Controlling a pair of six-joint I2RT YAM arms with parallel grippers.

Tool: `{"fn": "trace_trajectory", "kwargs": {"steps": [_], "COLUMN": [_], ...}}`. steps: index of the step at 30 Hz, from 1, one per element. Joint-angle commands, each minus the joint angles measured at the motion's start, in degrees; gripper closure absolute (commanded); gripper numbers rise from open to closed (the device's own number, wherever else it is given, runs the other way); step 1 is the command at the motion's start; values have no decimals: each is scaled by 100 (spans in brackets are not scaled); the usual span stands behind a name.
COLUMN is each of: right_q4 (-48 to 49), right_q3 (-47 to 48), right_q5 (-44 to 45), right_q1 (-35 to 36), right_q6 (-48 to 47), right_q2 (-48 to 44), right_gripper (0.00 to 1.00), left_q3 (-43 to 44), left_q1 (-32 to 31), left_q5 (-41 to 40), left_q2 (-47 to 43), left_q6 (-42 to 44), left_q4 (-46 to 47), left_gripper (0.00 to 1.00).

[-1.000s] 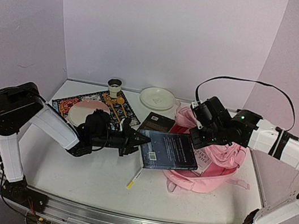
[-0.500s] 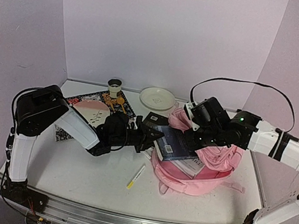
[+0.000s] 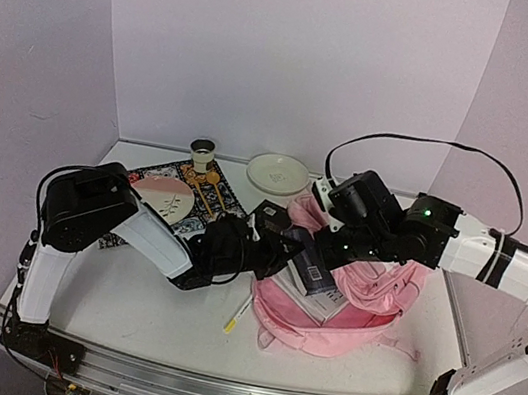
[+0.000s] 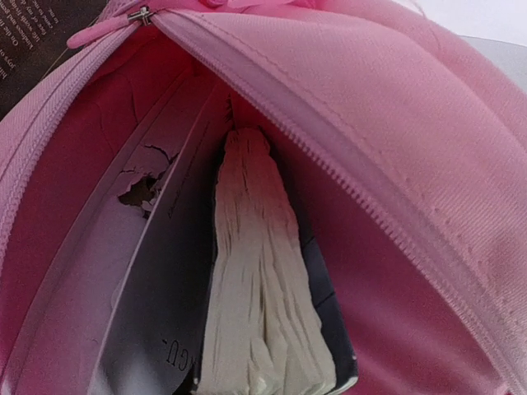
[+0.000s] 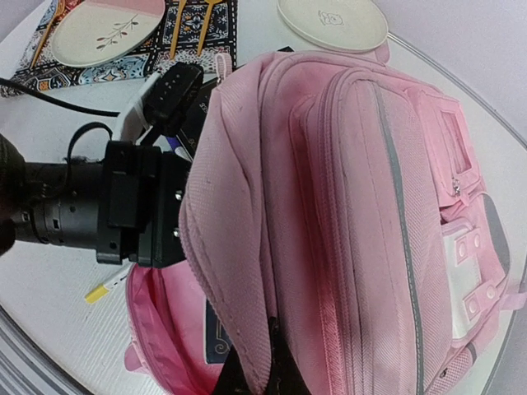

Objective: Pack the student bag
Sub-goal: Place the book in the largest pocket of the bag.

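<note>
Left gripper [image 3: 272,242], top view, pinches 1 book [image 3: 315,272], long axis aimed right into the bag [image 3: 367,311] mouth. Left wrist: book partly inside. Right wrist: right gripper [image 5: 262,362], pressed together, holds the bag's rim up.

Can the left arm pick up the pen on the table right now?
Probably not yet. The pen lies uncovered close beside the left hand, but that hand is busy gripping the book half inside the student bag.
</note>
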Motion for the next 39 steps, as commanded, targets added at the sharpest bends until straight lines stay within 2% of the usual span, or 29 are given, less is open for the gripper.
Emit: {"fn": "trace_trajectory", "kwargs": {"steps": [1,13,27,29,39], "right_q4": [529,533,528,528,470], "right_q3": [443,213,-23,-68,-543], "right_q5": [74,760,1182,1219,1324], "right_q1": [111,106,36,22,-265], "right_q6": [-3,-29,-44,-42,100], "right_q2": [27,57,66,36,-189], "right_gripper": [100,97,92,91,90], "left_q3": [538,919,691,643,200], "left_q1": [-197,-464,-890,-931,-999], "left_q5": [-500,-931,-2012,-2166,-2362], "left_q2": [-15,54,-749,-832,-1437], "left_q6": [823,2303,3951,4048,4339], "left_q4": [458,-653,-1824,-1988,-2478], "left_gripper": [80,58,34,28,18]}}
